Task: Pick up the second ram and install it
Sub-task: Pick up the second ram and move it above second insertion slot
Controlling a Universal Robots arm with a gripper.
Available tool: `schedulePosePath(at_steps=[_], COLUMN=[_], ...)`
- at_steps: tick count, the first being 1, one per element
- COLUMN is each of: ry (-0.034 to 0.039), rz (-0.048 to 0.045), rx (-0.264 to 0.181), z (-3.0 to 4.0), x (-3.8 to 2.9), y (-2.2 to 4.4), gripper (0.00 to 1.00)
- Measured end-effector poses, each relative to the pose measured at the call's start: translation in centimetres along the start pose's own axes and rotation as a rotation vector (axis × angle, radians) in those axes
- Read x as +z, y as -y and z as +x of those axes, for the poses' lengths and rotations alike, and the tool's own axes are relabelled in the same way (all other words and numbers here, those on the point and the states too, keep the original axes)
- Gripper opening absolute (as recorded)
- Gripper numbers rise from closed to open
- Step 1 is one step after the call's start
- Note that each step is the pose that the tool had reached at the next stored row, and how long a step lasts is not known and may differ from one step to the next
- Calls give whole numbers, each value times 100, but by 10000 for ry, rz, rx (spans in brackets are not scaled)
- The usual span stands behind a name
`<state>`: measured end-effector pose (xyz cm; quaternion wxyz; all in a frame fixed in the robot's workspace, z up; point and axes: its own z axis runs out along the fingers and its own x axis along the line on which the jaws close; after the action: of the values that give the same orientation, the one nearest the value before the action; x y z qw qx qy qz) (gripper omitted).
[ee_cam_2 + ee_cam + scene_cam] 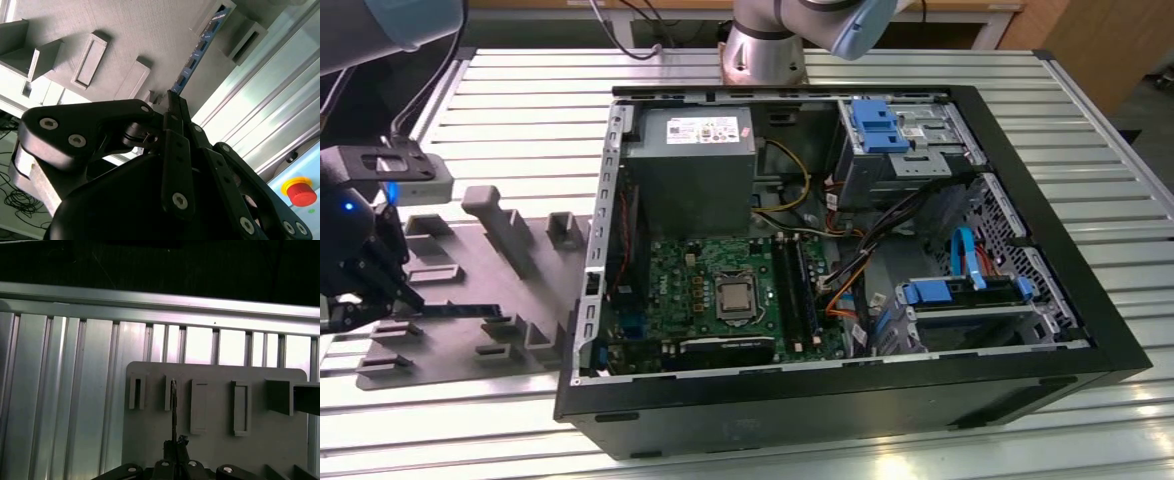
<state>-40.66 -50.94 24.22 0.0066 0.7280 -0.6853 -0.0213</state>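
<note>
Second ram (450,312): long, flat, dark blue-black memory stick; lies level at the exterior view's left, over the grey holder tray and well apart from the computer case; one end is in the gripper, the other reaches out over the tray's small slotted blocks; whether that far end still touches a slot, cannot tell.
Second ram, wrist views: in the second wrist view a blue edge with a row of black chips (200,47) runs away from the fingertips; in the first wrist view it is edge-on, a thin dark line (173,405) beside a narrow slot.
Gripper (172,100): black, linked; fingers (176,145) pressed together, pinching the end of the second ram.
Holder tray (447,280): grey plastic plate with upright posts and rectangular slotted blocks; flat on the table, just beside the case.
Table (520,90): ribbed aluminium slats, bright with reflected light; bears tray, case and robot base (767,50).
Computer case (854,405): black tower on its side, open side up; green motherboard (720,290) low in the middle, grey power supply (687,170) behind it, blue drive caddies (874,125) at the exterior view's right.
Emergency stop button (302,192): red on yellow, by the table's edge.
Room: dark floor (150,260) beyond the table's rim; loose cables (15,200); wooden panel (1101,45) at the back.
</note>
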Motion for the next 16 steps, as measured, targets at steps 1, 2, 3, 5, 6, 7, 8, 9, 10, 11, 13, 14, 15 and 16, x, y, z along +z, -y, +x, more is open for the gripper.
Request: schedulePosePath(at_steps=[1,2,3,5,6,7,8,9,10,11,13,14,15,16], ry=[1,0,1,0,1,0,0,-1,-2,-2,0,1,1,0], rz=[1,1,2,1,1,1,0,-1,-2,-2,1,2,1,0], rx=[0,0,0,0,0,0,0,0,0,0,0,0,0,0], z=[0,0,0,0,0,1,1,1,1,1,1,1,1,1], x=[3,6,11,21,28,34,39,41,43,43,47,50,51,52], y=[0,0,1,1,1,1,2,2,1,2,2,2,2,2], gripper=[13,13,13,13,13,13,13,13,13,13,13,13,13,13])
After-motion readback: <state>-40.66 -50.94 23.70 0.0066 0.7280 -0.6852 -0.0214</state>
